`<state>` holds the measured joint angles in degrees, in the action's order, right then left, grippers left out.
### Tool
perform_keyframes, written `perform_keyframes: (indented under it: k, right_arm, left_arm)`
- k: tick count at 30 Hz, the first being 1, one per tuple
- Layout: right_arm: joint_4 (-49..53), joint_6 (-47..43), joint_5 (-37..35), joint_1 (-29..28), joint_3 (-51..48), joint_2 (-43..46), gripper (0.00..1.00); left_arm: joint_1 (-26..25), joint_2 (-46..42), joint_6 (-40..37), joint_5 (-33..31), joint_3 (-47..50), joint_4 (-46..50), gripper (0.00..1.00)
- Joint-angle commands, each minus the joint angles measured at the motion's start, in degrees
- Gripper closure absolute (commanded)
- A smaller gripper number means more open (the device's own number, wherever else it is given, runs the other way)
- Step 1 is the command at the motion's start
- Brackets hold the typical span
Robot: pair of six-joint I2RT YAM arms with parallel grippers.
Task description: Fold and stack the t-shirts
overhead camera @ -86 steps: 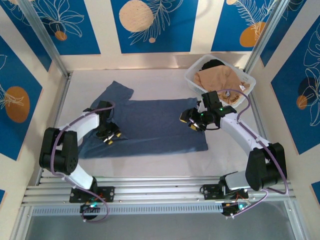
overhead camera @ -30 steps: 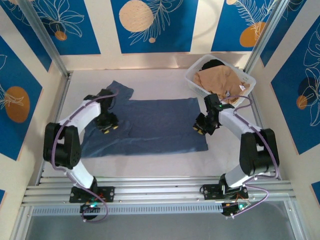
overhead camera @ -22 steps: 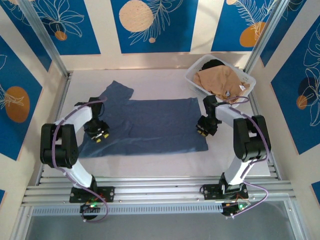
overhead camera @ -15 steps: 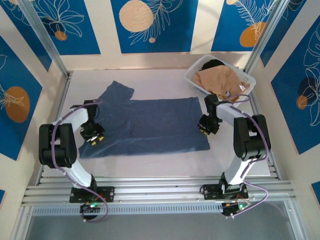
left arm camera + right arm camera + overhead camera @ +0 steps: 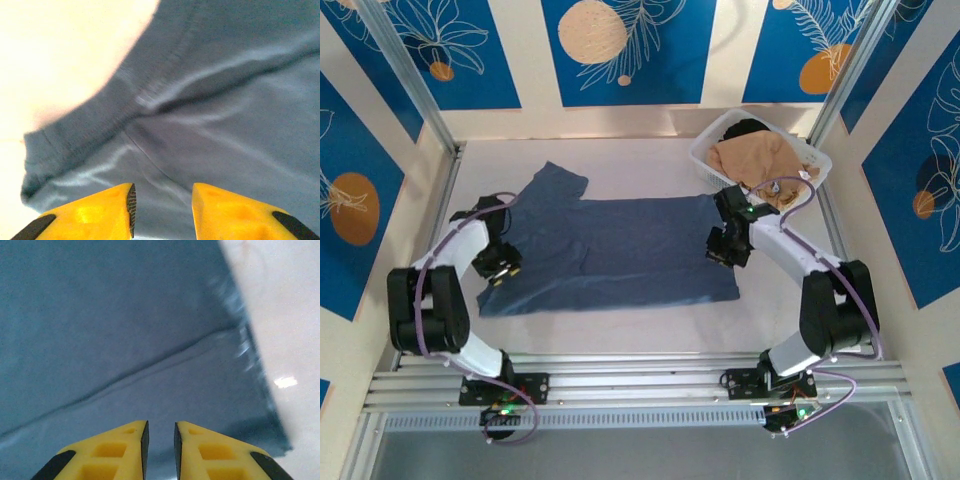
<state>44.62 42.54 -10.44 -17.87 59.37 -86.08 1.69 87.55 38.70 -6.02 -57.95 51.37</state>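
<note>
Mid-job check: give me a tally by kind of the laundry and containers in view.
Shirts: 2 (blue shirt spread out, tan shirt in the basket)
Baskets: 1
Dark cloth, kind unclear: 1 (in the basket, behind the tan shirt)
Total: 4

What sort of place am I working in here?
Likely a robot test cell, not a home: a white table framed by aluminium rails, blue patterned wall panels, and a blue t-shirt laid near a laundry basket.
</note>
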Motion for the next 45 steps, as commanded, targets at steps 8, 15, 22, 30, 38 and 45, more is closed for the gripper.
perform_keyframes:
  k: [8,15,22,30,38,45]
  right_arm:
    - [2.4,0.9,9.3,-4.3,-5.0,-3.7,0.71]
    - [4.3,-0.1,12.0,-5.1,-4.4,-12.1,0.71]
    - [6.5,0.8,14.8,-7.7,-4.8,-13.6,0.71]
    - [10.3,2.3,14.0,-9.6,-2.4,-9.3,0.7]
    - [3.4,-1.4,7.7,-5.4,7.9,-4.4,0.59]
    - [-7.0,-5.9,8.0,0.1,19.1,-13.5,0.6]
  left_arm:
    - [-4.6,3.3,8.9,9.7,3.2,-2.2,0.65]
    - [-4.4,6.6,8.4,2.0,5.3,0.5,0.66]
    - [-2.1,4.7,8.4,-3.0,7.0,2.2,0.67]
    - [0.9,3.2,6.7,-6.5,2.9,6.6,0.64]
    - [-0.1,7.0,5.1,-3.3,-17.8,6.5,0.53]
    - [-1.7,22.9,4.6,4.4,-35.4,-6.7,0.54]
